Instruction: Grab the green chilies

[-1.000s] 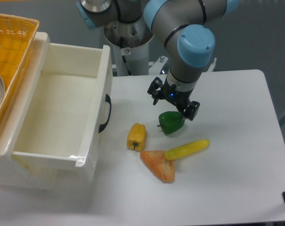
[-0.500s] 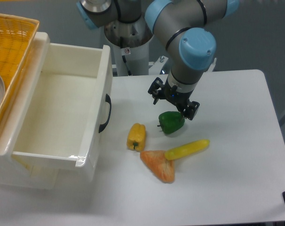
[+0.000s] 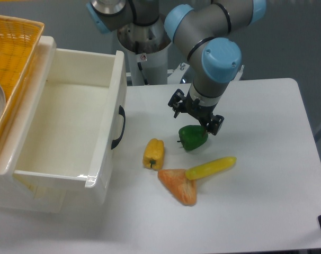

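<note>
The green chilies (image 3: 193, 137) are a small glossy dark-green pepper-shaped toy lying on the white table, its short stem pointing left. My gripper (image 3: 196, 116) hangs well above and behind it, fingers spread wide, one fingertip at the left and one at the toy's upper right. The jaws are open and hold nothing. The arm's blue-capped wrist rises behind the gripper.
A yellow bell pepper (image 3: 153, 153), an orange wedge-shaped piece (image 3: 178, 186) and a long yellow-green chili-shaped piece (image 3: 210, 168) lie close in front of the green toy. A white open bin (image 3: 113, 100) with a black handle stands at the left, beside a yellow basket (image 3: 12, 58).
The wrist and gripper have shifted very slightly. The green toy and the other vegetables have not moved.
</note>
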Robot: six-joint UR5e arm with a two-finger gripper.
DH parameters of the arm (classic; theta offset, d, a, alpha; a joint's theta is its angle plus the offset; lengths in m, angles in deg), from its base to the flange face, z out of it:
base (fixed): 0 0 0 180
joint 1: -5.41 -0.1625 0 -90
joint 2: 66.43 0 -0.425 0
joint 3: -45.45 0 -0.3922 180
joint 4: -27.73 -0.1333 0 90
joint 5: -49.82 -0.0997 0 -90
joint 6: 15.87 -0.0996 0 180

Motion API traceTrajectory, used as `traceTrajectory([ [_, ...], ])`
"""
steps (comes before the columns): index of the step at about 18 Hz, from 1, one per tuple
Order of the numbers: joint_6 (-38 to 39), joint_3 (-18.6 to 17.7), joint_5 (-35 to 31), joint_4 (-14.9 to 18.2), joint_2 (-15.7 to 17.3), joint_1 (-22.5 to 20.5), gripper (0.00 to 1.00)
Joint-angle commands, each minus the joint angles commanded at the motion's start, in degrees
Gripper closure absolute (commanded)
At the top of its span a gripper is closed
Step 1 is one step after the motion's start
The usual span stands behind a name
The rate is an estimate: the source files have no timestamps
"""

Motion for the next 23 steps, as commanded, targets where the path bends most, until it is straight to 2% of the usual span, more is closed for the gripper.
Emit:
traceTrajectory([
  [2,-3.26,-0.88,-1.85,-0.18,-0.26,0.09,0.0],
  [8,-6.34,-1.23,-2.3,-1.32,-1.32,0.44,0.0],
  [10,-9.32,-1.94,-2.3,-3.94,-2.37,0.35,0.0],
  [12,-10.65,-2.38,-2.21,-8.33,-4.21,0.61,0.0],
  [13,-10.83,-2.38,-2.3,-9.22,-5.0,0.96,0.0],
  [16,-13.54,-2.47,-2.38,-9.76,-6.07,1.06,0.0],
  [23,-14.34,-4.66,-3.53,-9.76,-6.07,0.18,0.0],
])
